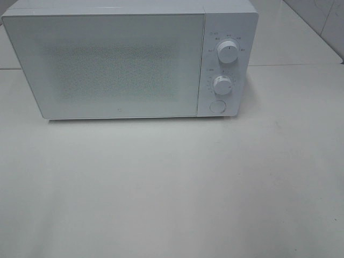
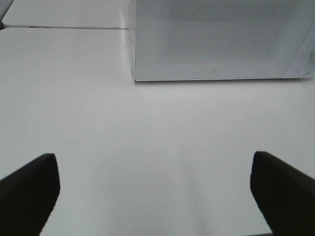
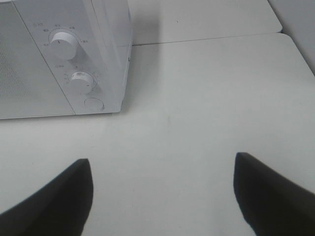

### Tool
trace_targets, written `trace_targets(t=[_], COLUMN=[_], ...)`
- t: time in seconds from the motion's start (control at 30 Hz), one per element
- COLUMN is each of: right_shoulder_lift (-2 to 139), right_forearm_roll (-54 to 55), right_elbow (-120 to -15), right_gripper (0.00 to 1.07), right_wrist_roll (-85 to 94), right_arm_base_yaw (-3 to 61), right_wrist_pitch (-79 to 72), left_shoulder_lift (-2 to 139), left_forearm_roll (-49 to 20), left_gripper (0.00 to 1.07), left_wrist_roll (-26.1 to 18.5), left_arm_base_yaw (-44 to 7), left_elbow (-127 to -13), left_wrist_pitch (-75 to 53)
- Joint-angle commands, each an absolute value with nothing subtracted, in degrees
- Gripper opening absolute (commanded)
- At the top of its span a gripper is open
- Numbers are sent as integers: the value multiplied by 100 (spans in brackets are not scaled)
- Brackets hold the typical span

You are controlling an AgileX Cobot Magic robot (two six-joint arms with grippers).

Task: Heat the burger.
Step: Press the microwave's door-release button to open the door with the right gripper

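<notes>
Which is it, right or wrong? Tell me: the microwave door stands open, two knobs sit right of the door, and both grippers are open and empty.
Wrong on one count: the exterior high view shows the microwave door shut. The rest holds: two knobs right of it, left gripper and right gripper open and empty.

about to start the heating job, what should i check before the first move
1. Burger located: not ok, none visible in any view.
2. Microwave door open for loading: not ok, it is shut.
3. Contents behind that door: cannot tell, the panel is frosted.
4. Round button unobstructed: ok.
5. Left fingers open with nothing between them: ok.
6. Right fingers open with nothing between them: ok.
</notes>
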State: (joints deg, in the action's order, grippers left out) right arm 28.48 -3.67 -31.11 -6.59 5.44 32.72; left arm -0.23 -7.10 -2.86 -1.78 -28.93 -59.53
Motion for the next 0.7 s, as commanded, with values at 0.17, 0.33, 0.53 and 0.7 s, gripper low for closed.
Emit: trace_targets(t=[0.17, 0.33, 0.53, 0.7], right_shoulder_lift=[4079, 4629, 5334, 5884], right_forearm_roll=[-395, -395, -401, -401], right_elbow=[-3105, -3105, -2871, -2521], right_gripper=[76, 76, 76, 76], right_wrist_roll=[-756, -882, -951, -951], right_arm_base_yaw=[539, 539, 539, 539], right_wrist_pitch=[2028, 1507, 160, -1163], left_shoulder_lift=[-143, -143, -143, -143], left_forearm_roll=[-716, -716, -716, -716], left_gripper=[98, 98, 98, 98], left_wrist_roll=[-264, -264, -264, -264], left_arm_base_yaw=[-155, -155, -155, -155], left_elbow=[-2882, -2882, -2882, -2882], left_wrist_pitch=[-5942, -5942, -5942, -5942])
